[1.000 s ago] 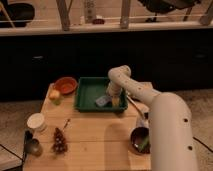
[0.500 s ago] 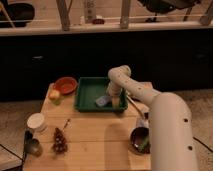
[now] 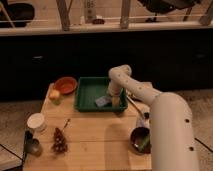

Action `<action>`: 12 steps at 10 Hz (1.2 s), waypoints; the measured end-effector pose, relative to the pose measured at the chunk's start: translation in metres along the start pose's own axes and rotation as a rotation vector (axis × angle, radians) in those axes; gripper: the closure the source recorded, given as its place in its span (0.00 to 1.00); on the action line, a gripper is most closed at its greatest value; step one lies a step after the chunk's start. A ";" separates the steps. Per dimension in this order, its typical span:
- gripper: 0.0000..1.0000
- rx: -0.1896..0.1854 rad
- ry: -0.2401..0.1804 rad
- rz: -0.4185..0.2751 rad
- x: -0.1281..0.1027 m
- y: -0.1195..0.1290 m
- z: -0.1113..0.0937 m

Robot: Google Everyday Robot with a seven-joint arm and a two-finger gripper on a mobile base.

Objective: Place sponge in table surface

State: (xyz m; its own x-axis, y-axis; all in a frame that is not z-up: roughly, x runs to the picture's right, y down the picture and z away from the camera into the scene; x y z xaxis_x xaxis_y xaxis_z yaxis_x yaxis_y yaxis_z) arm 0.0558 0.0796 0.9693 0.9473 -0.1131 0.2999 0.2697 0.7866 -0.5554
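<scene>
- Jaws (image 3: 114, 99) of mine hang low inside the green tray (image 3: 86, 91), at its right end; whether they stand wide or narrow I cannot tell, since my wrist covers them
- Just to the left of my jaws, touching or nearly so, lies the sponge (image 3: 102, 101), flat on the tray floor near the front wall
- By its look I judge it light and soft, so it should squash under a pinch; a gentle squeeze across its short sides ought to carry it, and it will hardly slip
- Flat as it lies, I would have to reach right down to the tray floor to catch its edges; the front wall close by leaves little room on that side
- Nothing fragile about it, so a drop would do no harm
- Bare tabletop (image 3: 95, 137) lies in front of my jaws, beyond the tray wall, between the white cup (image 3: 36, 121) far to the left and the dark bowl (image 3: 140, 139) to the right
- An orange bowl (image 3: 65, 84) stands just to the left of the tray
</scene>
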 end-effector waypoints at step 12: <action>0.20 -0.010 -0.015 -0.102 -0.017 -0.003 -0.009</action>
State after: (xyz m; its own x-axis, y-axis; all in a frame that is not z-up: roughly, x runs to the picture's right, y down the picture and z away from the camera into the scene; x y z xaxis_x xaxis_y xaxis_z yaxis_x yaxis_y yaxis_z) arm 0.0404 0.0732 0.9589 0.9120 -0.1832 0.3671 0.3667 0.7653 -0.5290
